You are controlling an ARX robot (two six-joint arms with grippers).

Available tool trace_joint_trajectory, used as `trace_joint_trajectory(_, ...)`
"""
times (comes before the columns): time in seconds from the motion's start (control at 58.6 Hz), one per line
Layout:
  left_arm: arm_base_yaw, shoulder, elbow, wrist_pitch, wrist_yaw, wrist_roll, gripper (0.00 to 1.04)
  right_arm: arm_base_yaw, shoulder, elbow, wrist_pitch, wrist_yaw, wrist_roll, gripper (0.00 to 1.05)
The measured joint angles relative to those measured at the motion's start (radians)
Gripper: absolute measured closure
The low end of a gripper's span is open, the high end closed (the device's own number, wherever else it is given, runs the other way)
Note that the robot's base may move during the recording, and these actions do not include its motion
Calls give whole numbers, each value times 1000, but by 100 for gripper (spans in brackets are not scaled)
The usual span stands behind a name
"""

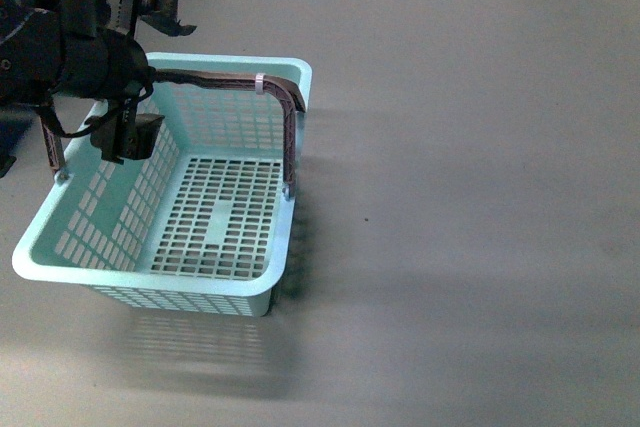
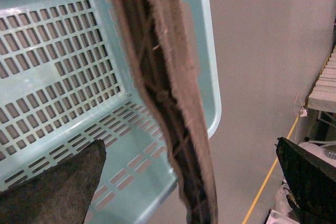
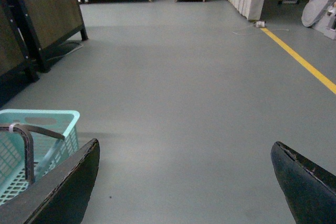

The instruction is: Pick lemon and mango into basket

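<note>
While the front view has the teal basket (image 1: 140, 283) sitting on the grey floor (image 1: 480, 197) with its brown handle (image 1: 230, 79) standing up and the left arm (image 1: 60, 57) hanging over its far left corner, the left wrist view shows the left tool (image 2: 189, 145) with fingers spread wide, the handle running between them and touching neither. On the right wrist view, the right tool (image 3: 185, 144) is spread apart too, pointing out across the floor, with a corner of the basket showing past one finger.
</note>
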Motion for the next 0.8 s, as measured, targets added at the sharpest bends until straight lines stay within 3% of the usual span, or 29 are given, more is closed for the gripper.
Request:
trace_joint_trajectory(0.119,10,76,120,-63,-4,10,9,0,0,0,0,0,0,9)
trace_joint_trajectory(0.393,-13,128,262,-233,-5,-9,74,0,0,0,0,0,0,9)
trace_joint_trajectory(0.512,-15,124,269,-265,-3,-61,94,0,0,0,0,0,0,9)
trace_joint_trajectory(0.58,-16,110,257,-256,5,-74,99,0,0,0,0,0,0,9)
trace_joint_trajectory(0.802,-14,-85,78,-210,4,-69,99,0,0,0,0,0,0,9)
